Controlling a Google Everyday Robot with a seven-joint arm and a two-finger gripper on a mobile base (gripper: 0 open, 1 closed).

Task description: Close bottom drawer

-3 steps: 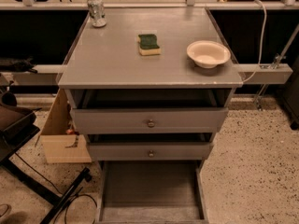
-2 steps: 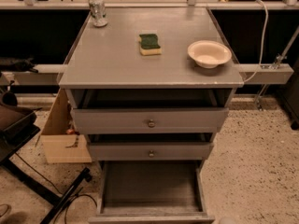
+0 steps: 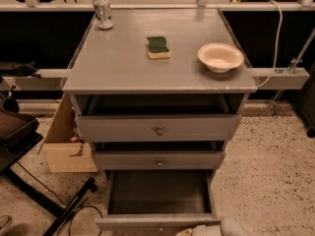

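Three grey drawers stand pulled out of a grey cabinet (image 3: 123, 70), seen from in front and above in the single camera view. The bottom drawer (image 3: 157, 193) reaches furthest toward the camera. Its long plain tray is fully exposed, and its slim front panel lies almost at the lower edge of the picture. The middle drawer (image 3: 197, 160) above it is out only a little and has a small round knob at its centre. The top drawer (image 3: 118, 128) has the tallest front of the three. It is open by a similar small amount, with a dark gap behind its panel.

On the cabinet top, a metal can (image 3: 103, 13) stands upright at the far left corner. A yellow sponge with a green scouring face (image 3: 158, 47) lies near the middle. A cream bowl (image 3: 220, 57) sits close to the right edge, well apart from the sponge.

The gripper (image 3: 212, 229) shows only as a pale shape at the very bottom of the view, just beside the right end of the bottom drawer's front panel. It is clenched, but whether it touches the panel cannot be told.

A cardboard box (image 3: 64, 149) rests on the speckled floor (image 3: 268, 173) against the cabinet's left side. A white cable (image 3: 278, 31) hangs down to the right.
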